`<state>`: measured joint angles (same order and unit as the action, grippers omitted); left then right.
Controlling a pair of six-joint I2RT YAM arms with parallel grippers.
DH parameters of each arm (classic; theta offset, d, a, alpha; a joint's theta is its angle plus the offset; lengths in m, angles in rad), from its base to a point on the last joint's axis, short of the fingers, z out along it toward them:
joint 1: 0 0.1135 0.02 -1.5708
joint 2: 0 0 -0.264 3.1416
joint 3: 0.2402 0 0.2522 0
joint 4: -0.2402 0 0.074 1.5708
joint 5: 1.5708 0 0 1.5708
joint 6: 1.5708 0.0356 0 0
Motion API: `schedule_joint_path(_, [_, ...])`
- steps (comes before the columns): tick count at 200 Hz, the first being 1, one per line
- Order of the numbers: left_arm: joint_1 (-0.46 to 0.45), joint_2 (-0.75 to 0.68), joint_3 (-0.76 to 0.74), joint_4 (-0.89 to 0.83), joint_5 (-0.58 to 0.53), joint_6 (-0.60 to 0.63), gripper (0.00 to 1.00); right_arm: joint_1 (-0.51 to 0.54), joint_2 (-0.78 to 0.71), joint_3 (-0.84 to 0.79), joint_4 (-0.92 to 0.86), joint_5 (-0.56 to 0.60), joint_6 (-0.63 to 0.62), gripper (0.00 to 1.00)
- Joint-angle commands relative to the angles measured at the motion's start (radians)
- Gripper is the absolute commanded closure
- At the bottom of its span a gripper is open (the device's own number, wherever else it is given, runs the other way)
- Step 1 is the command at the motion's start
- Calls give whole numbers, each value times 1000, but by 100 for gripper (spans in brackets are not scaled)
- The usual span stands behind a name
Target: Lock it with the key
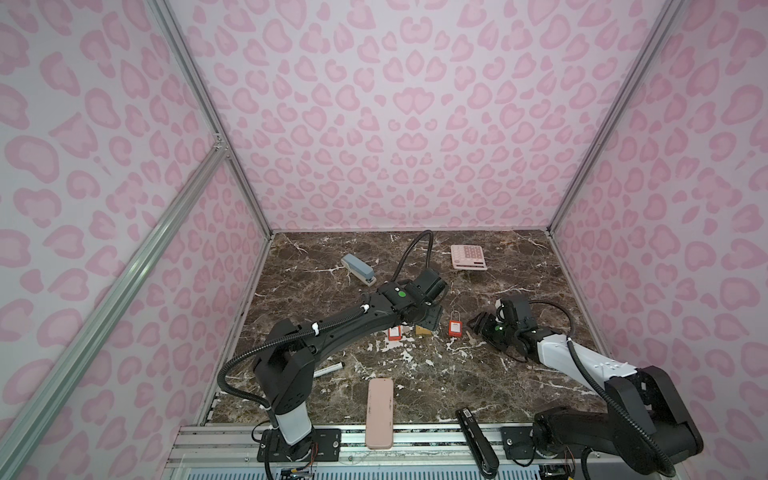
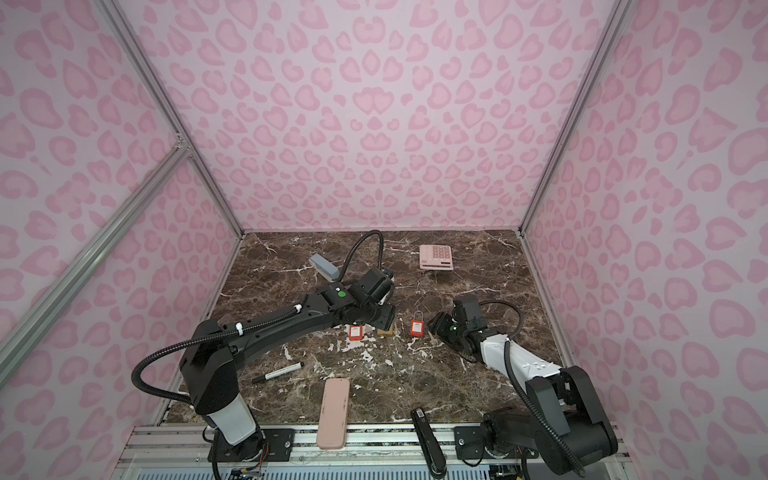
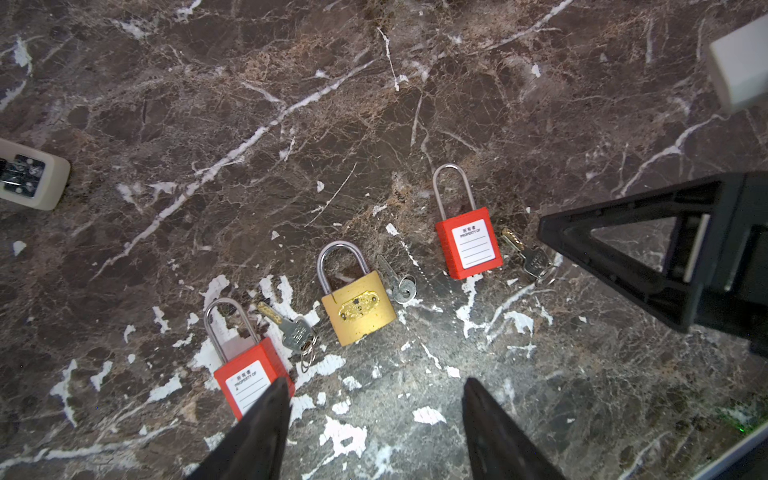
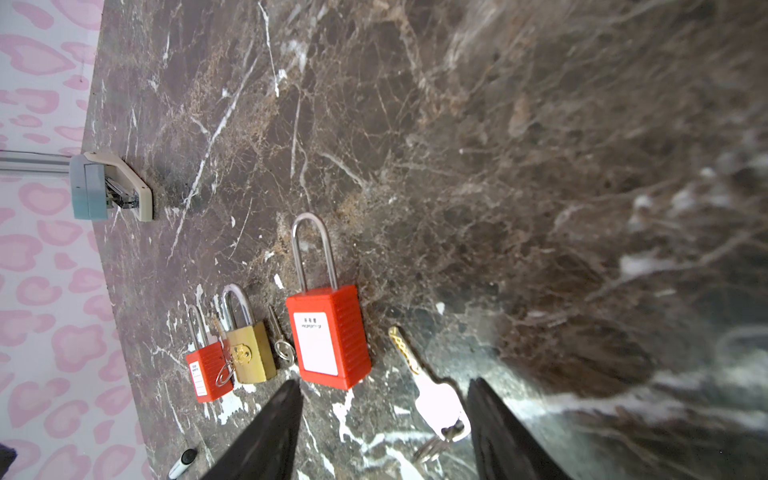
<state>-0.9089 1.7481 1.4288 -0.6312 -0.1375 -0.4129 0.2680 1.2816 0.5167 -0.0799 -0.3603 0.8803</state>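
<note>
Three padlocks lie in a row on the marble, each with a key beside it: a red padlock [image 3: 245,374], a brass padlock [image 3: 357,307] and a second red padlock [image 3: 471,245] [image 4: 328,336] [image 1: 455,328]. My left gripper [image 3: 374,382] hovers open above the row, with one fingertip over the first red padlock's body and nothing between the fingers. My right gripper [image 4: 384,382] [image 1: 478,322] is open and low beside the second red padlock. That padlock's key [image 4: 432,390] [image 3: 528,257] lies flat between the right fingers, closer to one of them.
A grey stapler [image 1: 358,270] and a pink calculator [image 1: 468,257] lie at the back. A marker [image 1: 328,370] lies under the left arm. A pink case [image 1: 379,411] and a black stapler [image 1: 476,440] sit at the front edge.
</note>
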Motion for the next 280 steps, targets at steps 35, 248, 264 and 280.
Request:
schedule_joint_path(35, [0, 7, 8, -7, -6, 7, 33, 0, -61, -74, 42, -65, 80, 32])
schedule_joint_path(248, [-11, 7, -5, 1, -5, 5, 33, -33, 1, -119, 216, -180, 160, 28])
schedule_joint_path(264, [-12, 11, -4, 4, -1, 5, 33, -33, -6, -142, 236, -195, 170, 28])
schedule_joint_path(280, [-13, 14, 0, 6, 1, 5, 33, -33, -2, -153, 243, -205, 167, 28])
